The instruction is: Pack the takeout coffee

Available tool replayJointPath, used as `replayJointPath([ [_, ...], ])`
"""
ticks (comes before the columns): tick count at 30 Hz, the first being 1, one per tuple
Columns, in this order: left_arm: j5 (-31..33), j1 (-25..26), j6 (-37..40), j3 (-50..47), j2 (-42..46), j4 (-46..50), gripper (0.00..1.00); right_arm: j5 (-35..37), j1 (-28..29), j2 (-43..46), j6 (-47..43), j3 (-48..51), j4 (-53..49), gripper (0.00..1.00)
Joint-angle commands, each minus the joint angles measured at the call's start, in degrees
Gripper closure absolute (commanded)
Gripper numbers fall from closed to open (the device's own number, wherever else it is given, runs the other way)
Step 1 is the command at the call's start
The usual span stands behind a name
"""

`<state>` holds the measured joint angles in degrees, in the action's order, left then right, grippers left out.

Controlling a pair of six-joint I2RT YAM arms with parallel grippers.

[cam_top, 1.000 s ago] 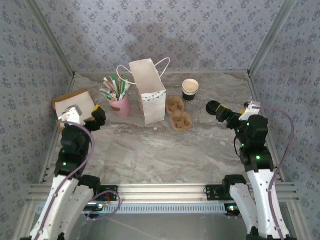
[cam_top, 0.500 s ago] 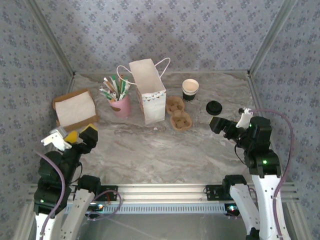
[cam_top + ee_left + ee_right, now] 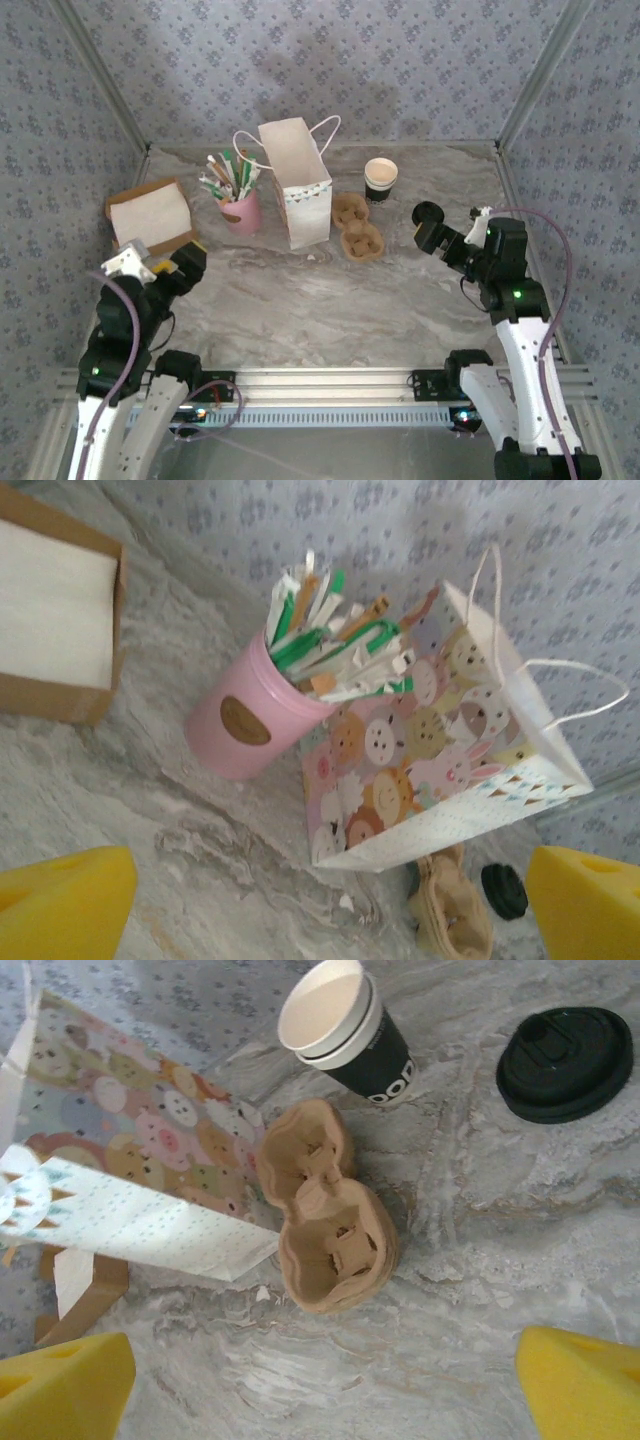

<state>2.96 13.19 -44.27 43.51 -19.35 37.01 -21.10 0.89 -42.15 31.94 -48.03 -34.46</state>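
Left gripper (image 3: 172,266): jaws seen fully spread, yellow pads (image 3: 60,900) at the frame edges, nothing held or touched. It is aimed at the pink cup of straws (image 3: 250,730) and the printed paper bag (image 3: 440,750).

Right gripper (image 3: 430,238): jaws likewise fully spread, nothing between the pads (image 3: 585,1380), no contact noted.

Takeout coffee cup (image 3: 350,1035): dark wall, pale inside, standing upright on the marble table (image 3: 300,300), long axis vertical, mouth upward and uncovered. Two pale rims are seen at its mouth, one inside the other.

The cup is placed beyond the right gripper and to its left, well apart from it, just behind the pulp carrier (image 3: 325,1220). The black lid (image 3: 565,1063) is lying flat beside the cup, nearer the right gripper.
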Motion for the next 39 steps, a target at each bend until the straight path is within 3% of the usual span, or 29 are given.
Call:
replayJointPath([
  [1,-5.7,0.1,-0.7,-0.5,-4.2,-3.9,0.0,4.0,-0.2,-2.1,4.4,-0.4,0.7,0.0],
  [7,-11.8,0.1,-0.3,0.3,-13.2,-4.2,0.01,5.1,1.9,-7.0,7.6,-0.4,3.1,0.0],
  [11,-13.8,0.1,0.1,2.6,-17.1,-3.4,0.01,8.3,6.4,-11.0,7.2,-2.3,3.5,0.0],
  [17,-16.8,0.2,0.0,6.9,-24.1,-3.1,0.03,15.7,14.7,-18.4,4.6,-8.1,0.6,0.0],
  [22,-17.0,1.5,0.6,9.2,-27.9,-3.4,0.06,19.0,17.5,-25.6,-1.7,-14.5,-1.5,0.0],
  [26,-12.6,7.5,1.6,9.6,-30.0,-2.4,0.09,18.8,18.5,-33.1,-7.7,-22.0,-2.6,0.08],
  [32,-4.5,19.3,0.0,7.2,-32.1,-4.9,0.14,18.3,18.4,-45.5,-13.6,-33.8,-5.2,0.28],
  [39,-1.3,27.9,-3.7,3.9,-35.6,-11.8,0.18,17.0,17.5,-62.6,-17.5,-51.4,-11.4,0.48],
])
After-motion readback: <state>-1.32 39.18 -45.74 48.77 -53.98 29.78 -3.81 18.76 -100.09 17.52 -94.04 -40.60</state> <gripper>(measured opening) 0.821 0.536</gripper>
